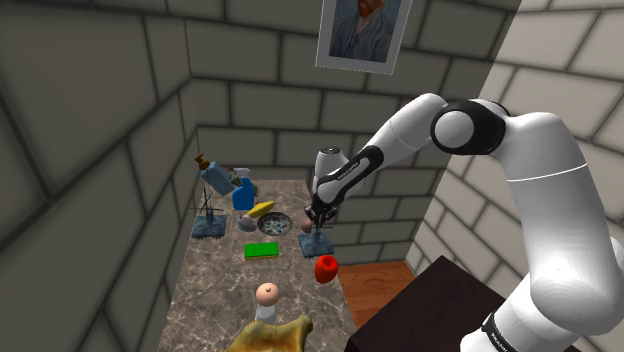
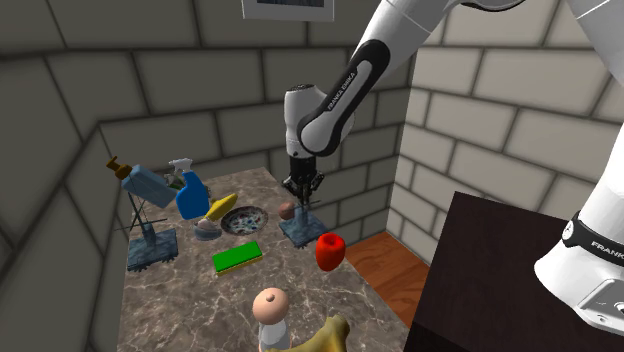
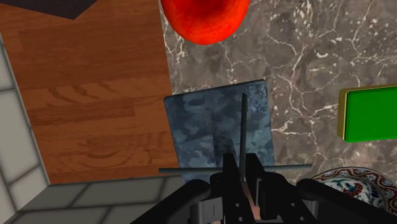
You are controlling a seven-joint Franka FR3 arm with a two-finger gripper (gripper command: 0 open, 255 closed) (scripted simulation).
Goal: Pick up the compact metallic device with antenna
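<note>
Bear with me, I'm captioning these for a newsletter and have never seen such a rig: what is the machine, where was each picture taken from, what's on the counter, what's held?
It is a white robot arm with a black two-finger gripper. One picture looks down from beside its stand, one from another spot in the room, one from a camera on the hand. The marble counter carries a blue spray bottle, a patterned dish, a green block, a red round object and a small figure. The gripper is shut on the rod of the antenna device, whose grey base rests on the counter.
</note>
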